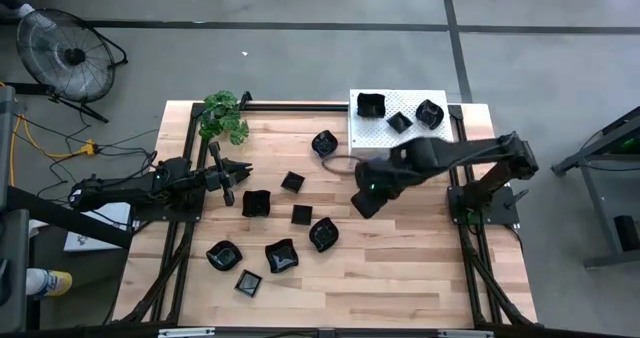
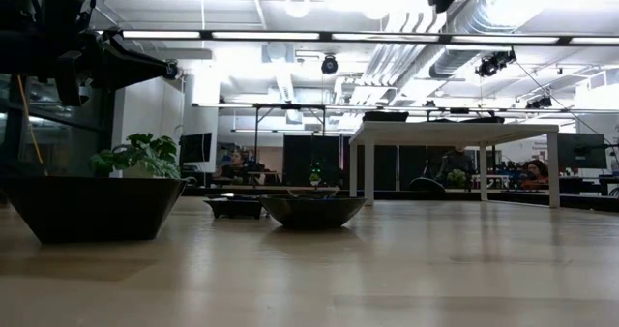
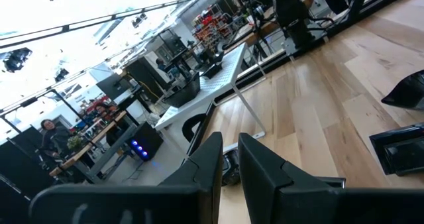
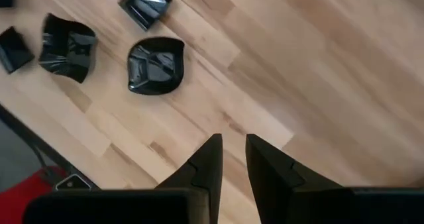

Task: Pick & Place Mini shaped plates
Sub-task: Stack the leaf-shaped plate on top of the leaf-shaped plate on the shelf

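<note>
Several glossy black mini plates lie on the wooden table: one [image 1: 324, 143] near the rack, and others [image 1: 292, 182], [image 1: 257, 202], [image 1: 323, 234] in a loose group at the middle and front left. My right gripper [image 1: 362, 206] hangs above bare wood to the right of that group. It points steeply down, its fingers [image 4: 233, 141] shut with nothing between them. The nearest plate in its wrist view is a rounded one [image 4: 156, 65], well ahead of the fingertips. My left gripper [image 1: 247, 171] rests level at the table's left, shut and empty [image 3: 230, 141].
A white perforated rack [image 1: 380, 136] at the far right holds three black plates [image 1: 371, 105], [image 1: 399, 122], [image 1: 430, 112]. A potted plant [image 1: 224, 116] stands at the far left. Bare wood lies along the table's near right. People sit in the room behind [image 2: 237, 163].
</note>
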Robot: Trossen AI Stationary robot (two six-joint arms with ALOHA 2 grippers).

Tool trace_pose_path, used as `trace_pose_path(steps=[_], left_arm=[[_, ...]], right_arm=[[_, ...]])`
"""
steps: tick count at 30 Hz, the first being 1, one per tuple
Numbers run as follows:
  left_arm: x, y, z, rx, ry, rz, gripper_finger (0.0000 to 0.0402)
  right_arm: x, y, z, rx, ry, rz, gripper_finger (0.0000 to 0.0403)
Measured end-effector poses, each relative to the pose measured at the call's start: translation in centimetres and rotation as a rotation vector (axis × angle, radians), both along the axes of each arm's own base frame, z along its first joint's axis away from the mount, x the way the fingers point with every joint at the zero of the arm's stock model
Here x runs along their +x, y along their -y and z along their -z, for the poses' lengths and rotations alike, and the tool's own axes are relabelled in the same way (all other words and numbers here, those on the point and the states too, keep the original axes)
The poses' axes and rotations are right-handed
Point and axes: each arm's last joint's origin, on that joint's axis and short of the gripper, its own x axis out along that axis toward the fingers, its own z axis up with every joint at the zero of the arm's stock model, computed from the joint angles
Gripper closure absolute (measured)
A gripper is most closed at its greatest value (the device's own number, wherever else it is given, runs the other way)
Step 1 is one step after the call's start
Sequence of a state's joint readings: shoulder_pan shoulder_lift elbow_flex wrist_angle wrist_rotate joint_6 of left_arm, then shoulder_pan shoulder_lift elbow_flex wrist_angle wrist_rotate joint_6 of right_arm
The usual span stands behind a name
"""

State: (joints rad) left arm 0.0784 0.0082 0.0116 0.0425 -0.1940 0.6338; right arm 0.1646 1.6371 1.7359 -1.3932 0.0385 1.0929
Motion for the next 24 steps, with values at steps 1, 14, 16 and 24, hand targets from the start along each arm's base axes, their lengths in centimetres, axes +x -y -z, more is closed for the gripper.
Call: trace_pose_path(steps=[1,14,16,24], left_arm=[[0.0,0.0,0.0,0.0,0.0,0.0,0.0356],[0.0,0.0,0.0,0.0,0.0,0.001,0.0356],[0.0,0.0,0.0,0.0,0.0,0.001,0.0356],[0.0,0.0,0.0,0.0,0.0,0.001,0.0356]], right_arm=[[0.2,-0.5,0.3,0.006,-0.011,0.03,0.034],[4.9,-5.3,7.3,0.124,-0.186,0.38,0.0338],[5.7,-5.7,8.3,0.149,-0.189,0.417,0.0335],[8.3,-5.9,11.5,0.212,-0.189,0.468,0.0299]])
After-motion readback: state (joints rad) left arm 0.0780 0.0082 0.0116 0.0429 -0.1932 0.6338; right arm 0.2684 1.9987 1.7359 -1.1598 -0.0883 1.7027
